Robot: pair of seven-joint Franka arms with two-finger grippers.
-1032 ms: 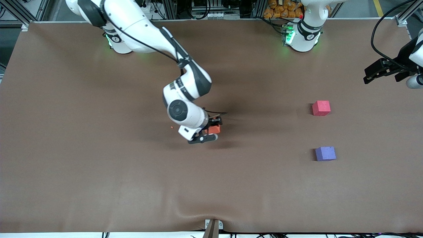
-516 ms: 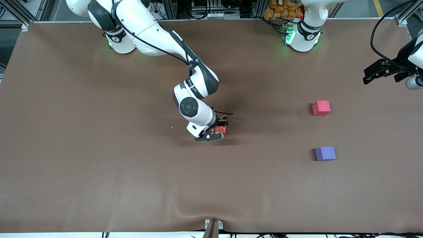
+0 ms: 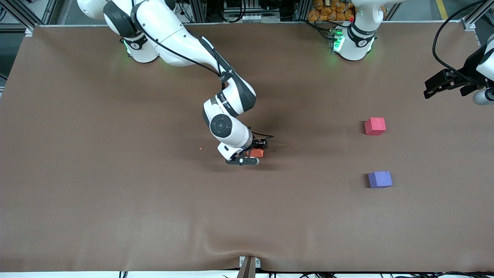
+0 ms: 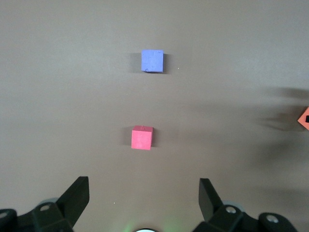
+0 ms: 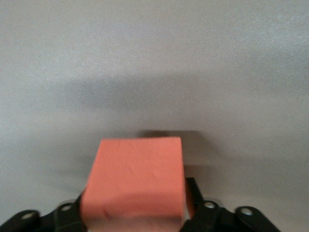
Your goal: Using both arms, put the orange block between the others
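The orange block (image 3: 256, 153) (image 5: 135, 179) rests on the brown table near its middle, between the fingers of my right gripper (image 3: 252, 153) (image 5: 134, 208). The jaws stand a little wider than the block, with a thin gap at one finger (image 5: 193, 193). The red-pink cube (image 3: 375, 126) (image 4: 142, 137) and the purple-blue cube (image 3: 380, 179) (image 4: 152, 61) sit apart toward the left arm's end, the purple-blue one nearer the front camera. My left gripper (image 3: 444, 83) (image 4: 145, 193) waits open and empty in the air over that end of the table. The left wrist view catches a corner of the orange block (image 4: 304, 119).
A tiny orange crumb (image 3: 200, 148) lies on the cloth beside the right arm. A metal bracket (image 3: 249, 264) sticks up at the front edge, where the cloth wrinkles. The gap between the two cubes is bare cloth (image 3: 376, 154).
The right arm carried the orange block a short way toward the left arm's end and set it low on the table. Its jaws have loosened from the block. The left arm has not moved.
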